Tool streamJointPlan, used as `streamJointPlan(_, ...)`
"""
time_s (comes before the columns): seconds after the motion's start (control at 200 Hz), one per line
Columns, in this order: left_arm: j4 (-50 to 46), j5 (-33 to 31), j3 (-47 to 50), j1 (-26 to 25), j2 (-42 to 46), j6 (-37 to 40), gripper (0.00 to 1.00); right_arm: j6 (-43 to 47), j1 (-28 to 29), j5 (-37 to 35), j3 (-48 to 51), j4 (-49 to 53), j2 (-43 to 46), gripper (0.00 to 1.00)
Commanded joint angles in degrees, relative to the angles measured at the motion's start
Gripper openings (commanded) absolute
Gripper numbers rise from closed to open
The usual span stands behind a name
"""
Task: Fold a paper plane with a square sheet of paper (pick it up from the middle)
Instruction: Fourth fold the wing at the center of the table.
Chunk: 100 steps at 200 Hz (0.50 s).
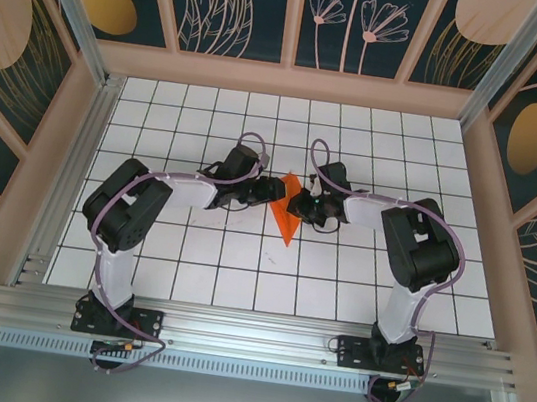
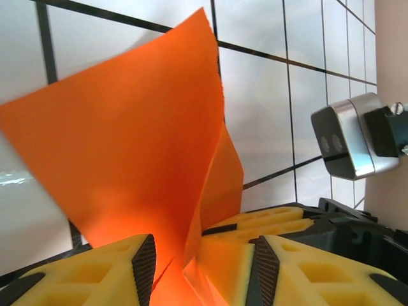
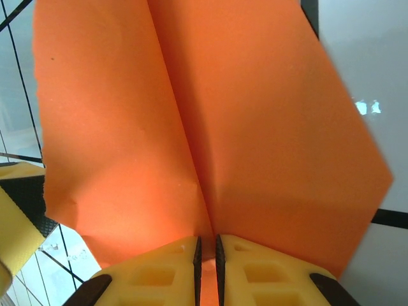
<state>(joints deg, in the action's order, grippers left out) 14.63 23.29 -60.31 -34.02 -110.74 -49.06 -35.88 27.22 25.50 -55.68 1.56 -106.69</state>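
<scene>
The square sheet of paper [image 1: 287, 219] is bright orange and folded along a centre crease into a pointed shape, held up over the middle of the white grid table. My right gripper [image 1: 300, 206] is shut on the crease. In the right wrist view its pads pinch the fold [image 3: 206, 252] while both orange flaps [image 3: 191, 115] spread upward. My left gripper [image 1: 276, 191] faces it from the left. Its jaws [image 2: 203, 271] stand open around the paper's lower fold [image 2: 140, 146], with the right gripper's yellow fingers [image 2: 274, 223] just behind.
The white grid table [image 1: 190, 250] lies inside a walled frame with an aluminium rail [image 1: 249, 332] along the near edge. Both arms' elbows [image 1: 126, 205] [image 1: 418, 246] stick out to either side. The right wrist camera [image 2: 347, 137] hangs close to my left gripper.
</scene>
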Motion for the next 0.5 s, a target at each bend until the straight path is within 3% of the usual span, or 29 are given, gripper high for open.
streamJointPlan(0.0,1.8,1.9,-0.3,0.1,-1.9,2.2,0.46,1.1,0.6,-1.0,-1.4,1.6,-1.1,0.16)
streamJointPlan(0.335,-0.1,2.9,-1.3,0.0,-4.1,4.5,0.37,0.6,0.6,-0.8,-1.8,1.9,-1.1,0.16)
streamJointPlan(0.495,0.0,2.0,-1.3,0.0,-4.2,4.6,0.18,0.8,0.6,-0.7,-2.1,1.9,-0.8,0.17)
